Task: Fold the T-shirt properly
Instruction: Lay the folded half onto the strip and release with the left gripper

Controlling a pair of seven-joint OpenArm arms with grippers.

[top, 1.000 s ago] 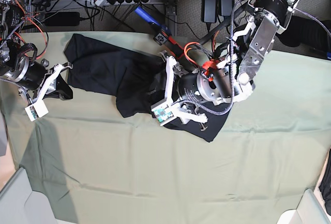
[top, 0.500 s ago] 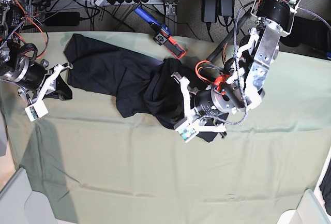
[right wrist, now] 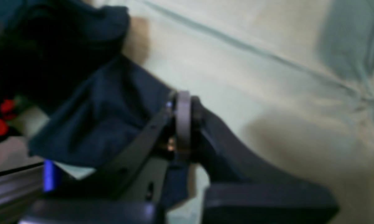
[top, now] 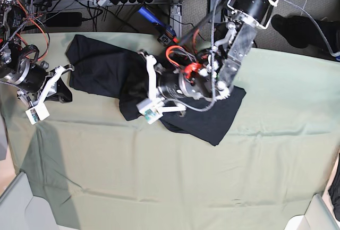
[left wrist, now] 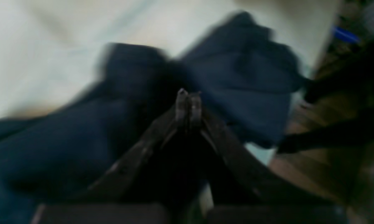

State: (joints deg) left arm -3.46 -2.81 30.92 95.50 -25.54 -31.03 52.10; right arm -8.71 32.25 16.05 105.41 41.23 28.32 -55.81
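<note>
My left gripper [top: 139,84] has swung leftward across the crumpled black cloth T-shirt [top: 212,116], fingertips pressed together; whether cloth is pinched, I cannot tell. My right gripper [right wrist: 182,107] remains clamped on the T-shirt's edge.

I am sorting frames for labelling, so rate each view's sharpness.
Left wrist view: heavy blur, the T-shirt smeared, the left end effector soft. Right wrist view: soft, the right end effector fuzzy. Base view: sharp, table cloth creases clear.

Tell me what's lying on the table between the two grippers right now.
In the base view, the crumpled black cloth T-shirt spans most of the stretch between the right gripper and the left gripper, lying on the pale green table cloth.
</note>
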